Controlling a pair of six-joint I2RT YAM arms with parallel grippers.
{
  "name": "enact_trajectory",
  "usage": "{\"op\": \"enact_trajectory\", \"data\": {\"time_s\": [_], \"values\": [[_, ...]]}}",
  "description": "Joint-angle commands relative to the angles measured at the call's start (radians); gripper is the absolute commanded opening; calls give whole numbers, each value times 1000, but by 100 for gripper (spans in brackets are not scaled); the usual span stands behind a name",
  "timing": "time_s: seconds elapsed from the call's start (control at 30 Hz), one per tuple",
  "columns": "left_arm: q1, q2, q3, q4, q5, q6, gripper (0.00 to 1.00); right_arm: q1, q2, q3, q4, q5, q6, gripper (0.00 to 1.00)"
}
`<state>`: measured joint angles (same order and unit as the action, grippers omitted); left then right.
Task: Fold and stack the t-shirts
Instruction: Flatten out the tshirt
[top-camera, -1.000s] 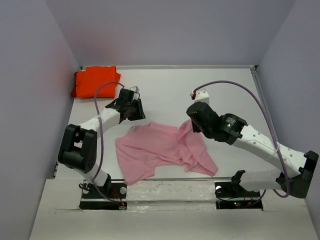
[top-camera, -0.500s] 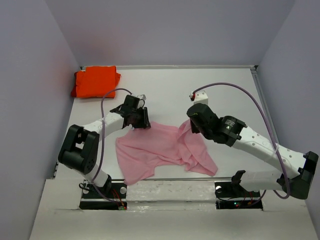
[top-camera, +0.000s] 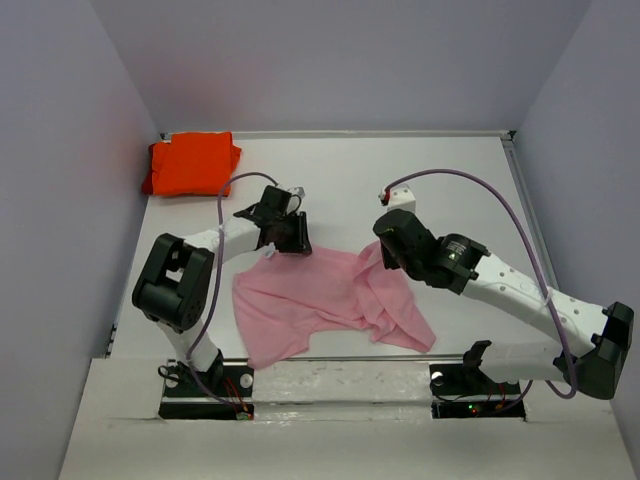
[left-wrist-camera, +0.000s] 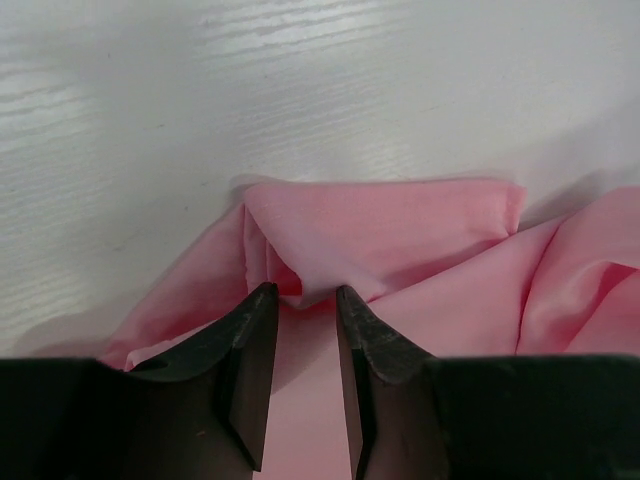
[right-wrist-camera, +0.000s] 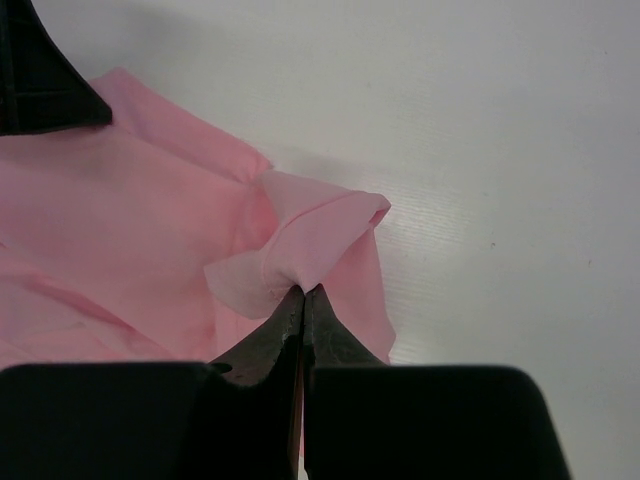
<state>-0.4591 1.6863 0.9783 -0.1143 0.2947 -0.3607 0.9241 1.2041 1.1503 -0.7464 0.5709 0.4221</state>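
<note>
The left claw (left-wrist-camera: 303, 296) has swung over onto the pink t-shirt (top-camera: 300, 300).

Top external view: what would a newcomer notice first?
The crumpled pink t-shirt sprawls near the front edge of the table. The right claw is shut on a fold at its right side, while the left claw sits open at its far edge. A folded orange t-shirt glows in the far left corner.

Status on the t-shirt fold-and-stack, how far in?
Done: orange t-shirt lies folded in the far left corner. In hand: pink t-shirt is rumpled mid-table; right tool is shut on a pinch of its cloth, left tool open over a fold at its far edge. Left: fold pink, stack both.
</note>
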Motion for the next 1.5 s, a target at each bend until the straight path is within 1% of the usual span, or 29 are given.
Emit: {"op": "enact_trajectory", "data": {"time_s": [0.0,0.2,0.27,0.33,0.43,0.53,0.73,0.93,1.03,1.07,1.13,1.2,1.23,1.33,1.37,1.4,1.47], "values": [[-7,13,72,10,21,20,40,-8,-24,-15,47,-5,4,0],[-9,38,131,-18,12,34,40,-8,-29,-32,55,-17,7,0],[-9,42,135,-19,12,37,38,-8,-34,-32,55,-16,4,0],[-12,46,134,-21,14,39,34,-17,-38,-32,56,-16,1,0],[-10,44,129,-19,18,40,33,-18,-44,-32,58,-17,0,0],[-12,35,126,-27,12,45,34,-18,-40,-35,56,-20,0,0],[-12,23,117,-38,8,57,43,-18,-31,-41,67,-32,3,0],[-12,15,105,-36,6,63,43,-18,-37,-46,71,-39,6,0],[-12,15,100,-35,12,65,38,-27,-37,-49,73,-39,7,0],[-12,13,99,-36,15,65,34,-27,-37,-50,71,-39,10,0],[-13,12,89,-35,14,72,29,-27,-38,-52,73,-37,10,0],[-13,9,85,-36,12,77,27,-27,-40,-52,73,-39,12,0],[-13,7,83,-36,11,77,22,-27,-40,-52,73,-40,14,0],[-13,7,72,-31,14,81,14,-27,-41,-50,73,-39,14,0],[-13,6,69,-30,14,82,6,-27,-41,-50,73,-37,14,0],[-15,6,68,-25,14,83,1,-27,-41,-52,73,-37,14,0],[-13,1,63,-22,8,88,0,-27,-44,-54,73,-39,15,0]]}}
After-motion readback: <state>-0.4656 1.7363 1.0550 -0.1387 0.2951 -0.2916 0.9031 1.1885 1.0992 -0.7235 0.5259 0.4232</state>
